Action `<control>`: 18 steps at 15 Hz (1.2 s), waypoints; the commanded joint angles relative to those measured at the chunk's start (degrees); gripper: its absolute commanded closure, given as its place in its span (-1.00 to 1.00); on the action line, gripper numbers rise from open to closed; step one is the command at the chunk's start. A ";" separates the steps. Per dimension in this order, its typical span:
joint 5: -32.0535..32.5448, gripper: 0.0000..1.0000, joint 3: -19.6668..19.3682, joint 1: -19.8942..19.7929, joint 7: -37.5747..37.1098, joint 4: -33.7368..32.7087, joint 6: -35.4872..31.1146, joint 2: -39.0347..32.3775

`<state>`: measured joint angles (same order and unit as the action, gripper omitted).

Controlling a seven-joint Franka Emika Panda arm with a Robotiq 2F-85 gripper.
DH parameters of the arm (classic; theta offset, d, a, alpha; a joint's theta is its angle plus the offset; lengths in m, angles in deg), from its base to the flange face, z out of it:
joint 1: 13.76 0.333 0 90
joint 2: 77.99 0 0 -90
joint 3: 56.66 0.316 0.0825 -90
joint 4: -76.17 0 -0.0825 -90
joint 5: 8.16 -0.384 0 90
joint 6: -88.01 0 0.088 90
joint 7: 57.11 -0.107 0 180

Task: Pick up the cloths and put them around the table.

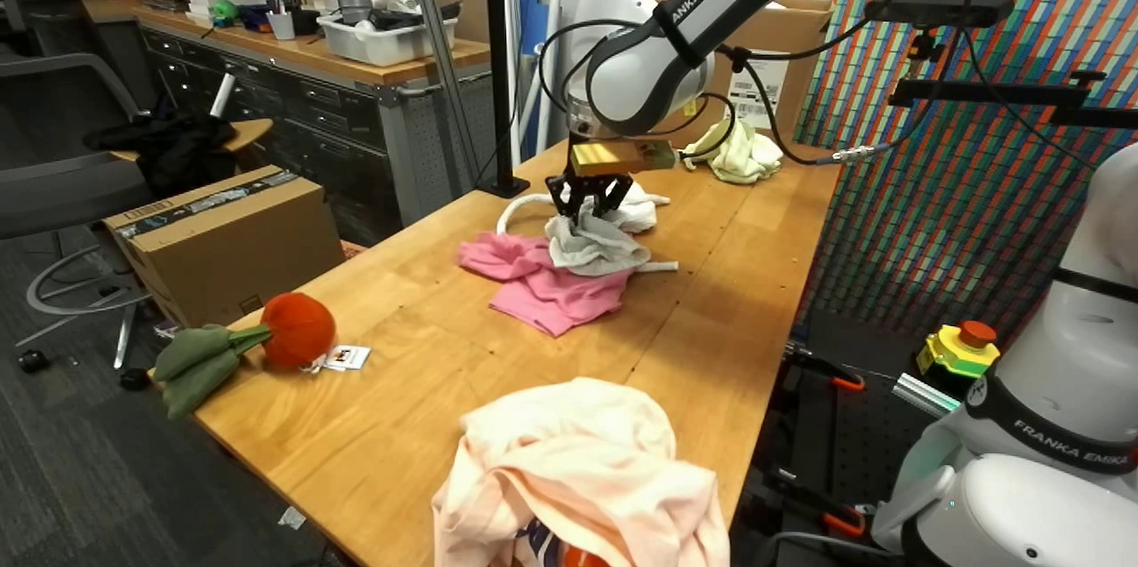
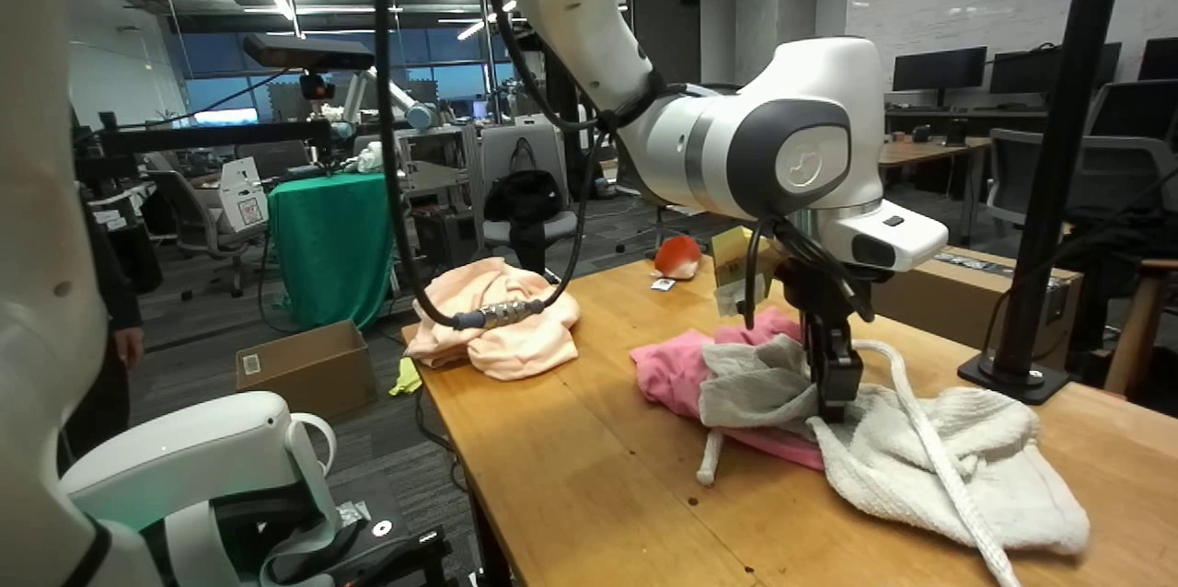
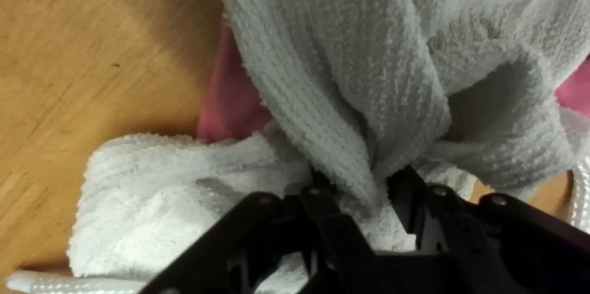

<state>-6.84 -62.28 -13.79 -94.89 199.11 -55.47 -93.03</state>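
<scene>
A whitish cloth [image 1: 591, 249] lies bunched on the light wooden table [image 1: 702, 318], partly over a magenta-pink cloth [image 1: 569, 305]. My gripper [image 3: 360, 181] points down into it; in the wrist view, a fold of the whitish cloth [image 3: 322, 54] gathers narrowly between the fingers, which close on it. A brighter white part spreads beneath; whether it belongs to the same cloth I cannot tell. The fingertips are partly buried in fabric. A large peach cloth [image 1: 587, 443] covers the table's near end in an exterior view. A pale yellow-green cloth [image 1: 742, 156] sits at the opposite end.
Thick white rope [image 2: 934, 444] runs across and under the whitish fabric. A red round toy [image 1: 298, 330] with a green stem lies by the table edge. A black pole [image 2: 1035, 201] rises beside the table. A bright yellow-green piece [image 2: 405, 377] shows below the peach cloth.
</scene>
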 commanded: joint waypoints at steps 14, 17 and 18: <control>6.53 0.87 -1.85 0.88 0.49 7.41 -7.04 10.61; 16.09 0.87 -2.75 0.24 -3.71 8.81 -9.45 16.02; 20.02 0.87 -2.77 -0.35 -5.91 8.89 -9.71 17.90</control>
<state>4.87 -64.10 -13.79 -96.09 204.59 -62.57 -82.43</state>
